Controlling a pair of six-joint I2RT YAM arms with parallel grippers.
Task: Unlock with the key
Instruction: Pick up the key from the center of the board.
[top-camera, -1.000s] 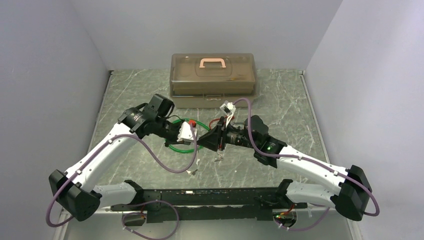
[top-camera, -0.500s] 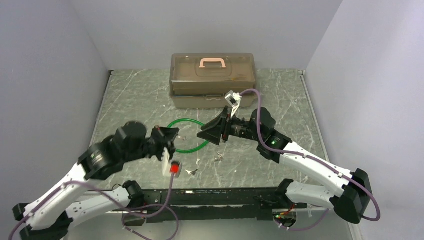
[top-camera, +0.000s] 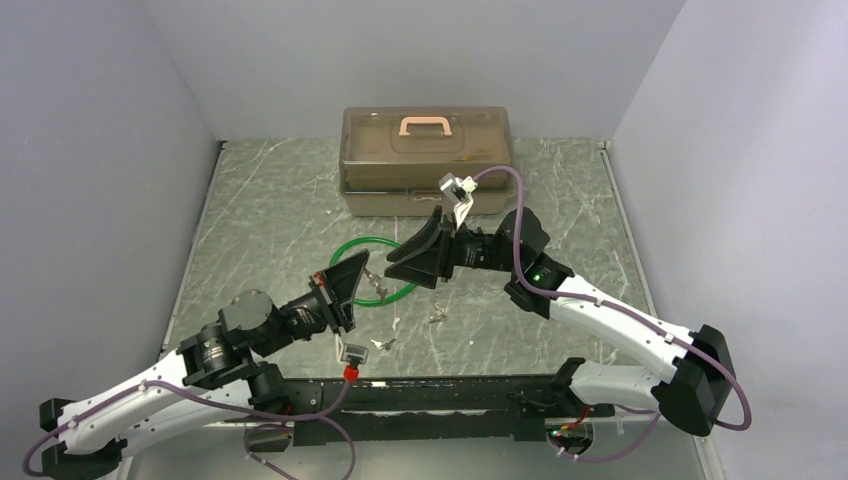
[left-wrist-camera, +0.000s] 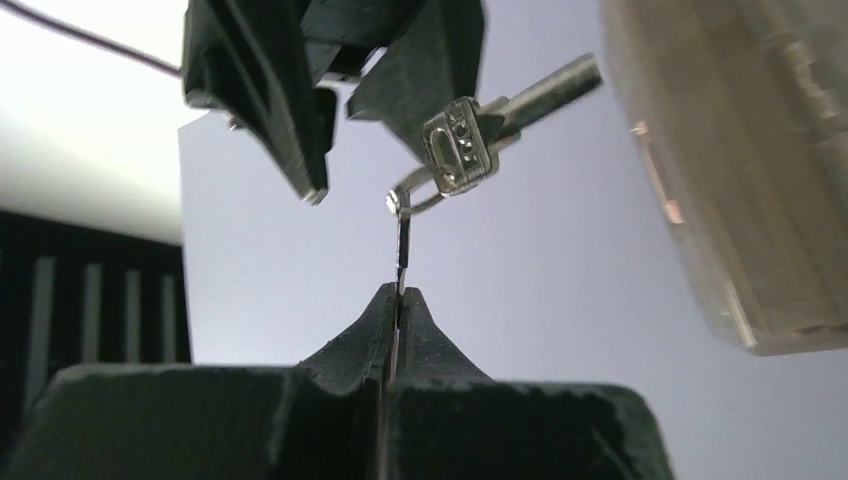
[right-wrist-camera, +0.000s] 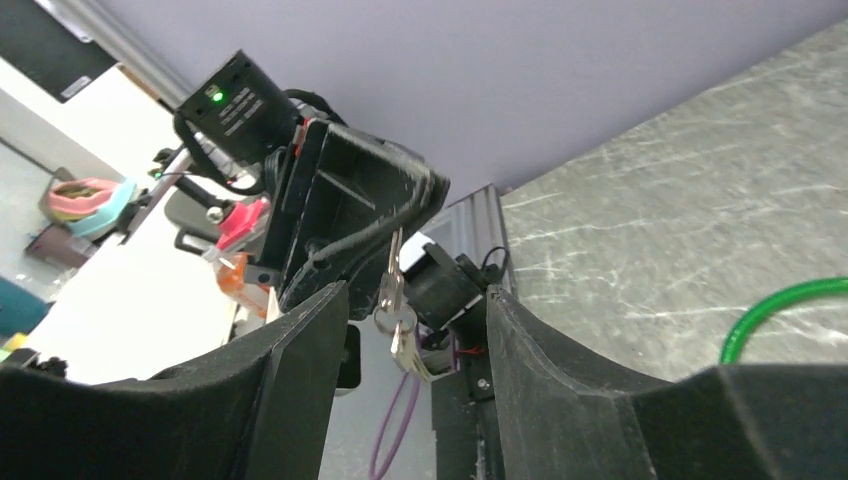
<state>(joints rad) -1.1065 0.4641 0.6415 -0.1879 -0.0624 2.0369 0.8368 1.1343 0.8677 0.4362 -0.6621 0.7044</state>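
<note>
Left gripper (left-wrist-camera: 398, 296) is clamped fully shut on the key (left-wrist-camera: 402, 245), pinching the flat blade edge-on and holding it up off the table (top-camera: 280, 220). There's one little ring (left-wrist-camera: 400, 202) at the key's far end with one more silvery piece (left-wrist-camera: 460, 150) on it. That's probably a second key, but the close-up is too tight to be sure. One green cable loop (top-camera: 362, 241) lies flat just beside that gripper. Right gripper (right-wrist-camera: 412, 295) is roughly half open and gripping nothing. In its own camera the key bunch shows in the gap between its fingers, touching neither. Two small metal bits (top-camera: 437, 316) lie loose on the table. One brown toolbox (top-camera: 427, 165) with a pink handle (top-camera: 427, 125) sits at the back.
</note>
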